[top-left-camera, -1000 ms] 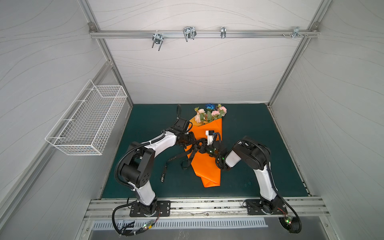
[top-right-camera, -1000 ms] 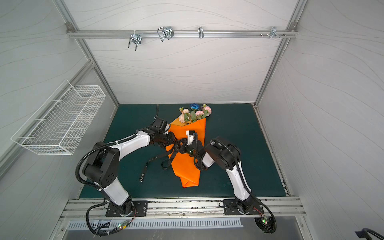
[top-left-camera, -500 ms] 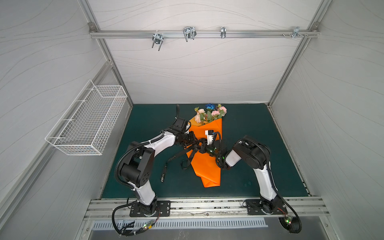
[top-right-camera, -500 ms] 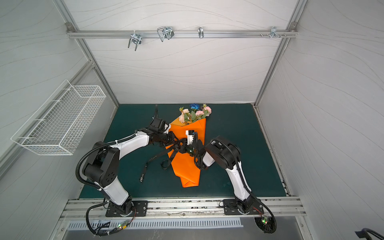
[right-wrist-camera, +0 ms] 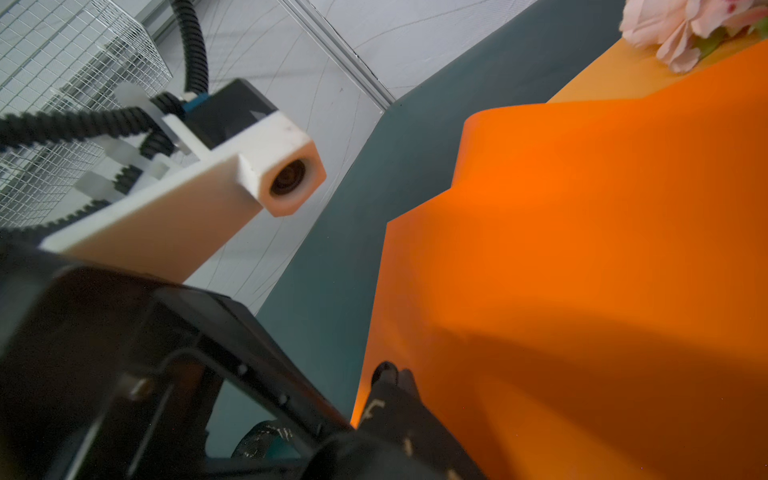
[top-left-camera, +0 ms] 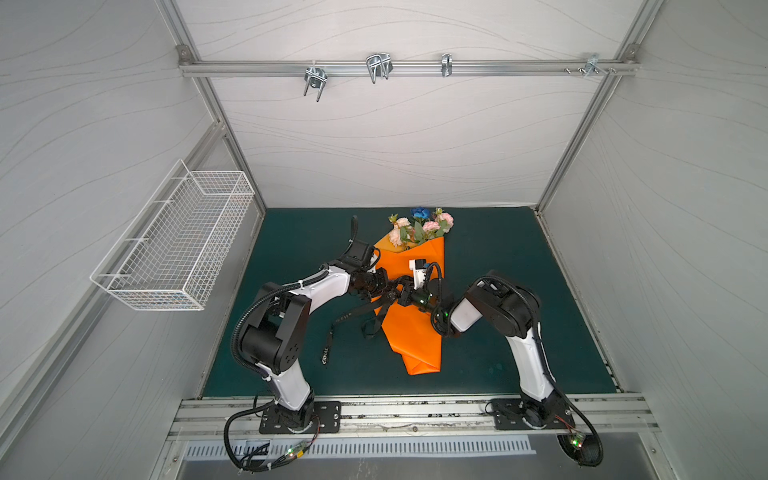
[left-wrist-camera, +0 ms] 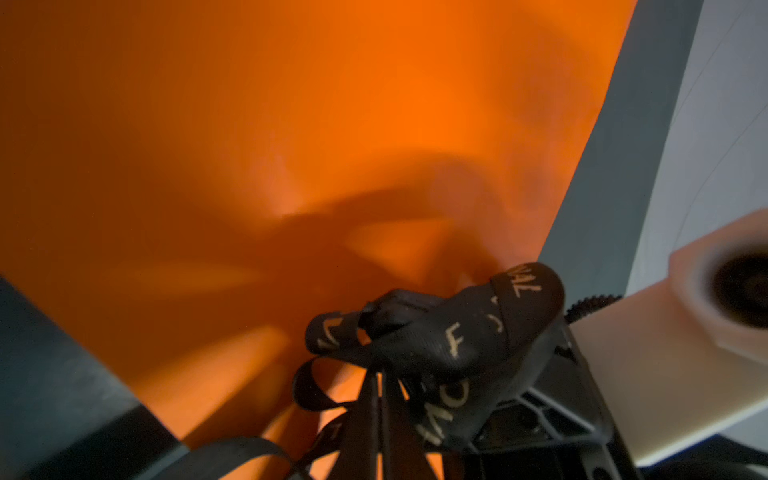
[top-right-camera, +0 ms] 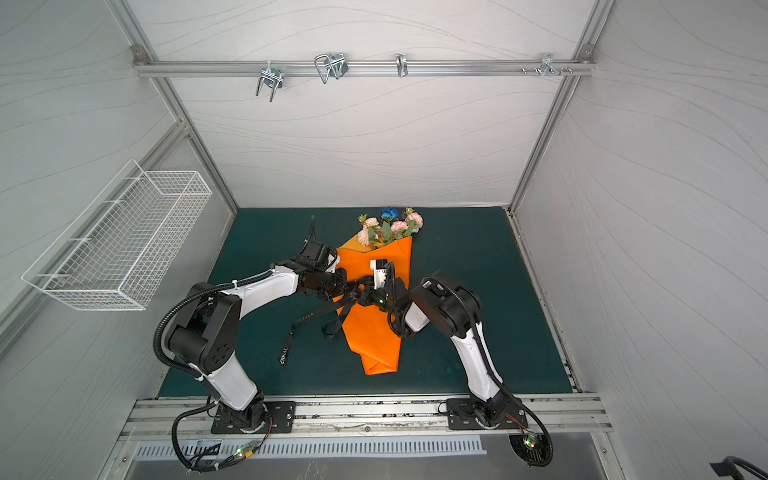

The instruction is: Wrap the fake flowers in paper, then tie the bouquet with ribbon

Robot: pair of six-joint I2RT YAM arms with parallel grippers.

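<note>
1. Wire basket (top-left-camera: 174,245): mounted on the left wall, well apart from the work area.
2. Left gripper (top-left-camera: 390,292): reaching in over the left edge of the wrap, clenched on the black ribbon (top-left-camera: 351,316). In the left wrist view, bunched ribbon loops with pale lettering piled at the fingertips.
3. Black ribbon, continued: loose tail trailing left of the wrap across the green mat (top-left-camera: 498,270), lettered end nearest the front rail.
4. Orange wrapping paper (top-left-camera: 415,345): folded into a long cone flat on the mat, narrow end toward the front rail, wide end toward the back wall.
5. Bouquet of fake flowers (top-left-camera: 419,228): near the centre of the mat at its far end, close to the back wall.
   - Heads projecting from the wide end of the cone.
   - Peach and pink blooms, one blue rose farthest back, green leaves between.
   - Stems hidden inside the paper.
6. Right gripper (top-left-camera: 404,297): over the middle of the wrap, tip to tip with the left gripper, clamped on the same ribbon. In the right wrist view, lettered ribbon emerging at the fingertips.
</note>
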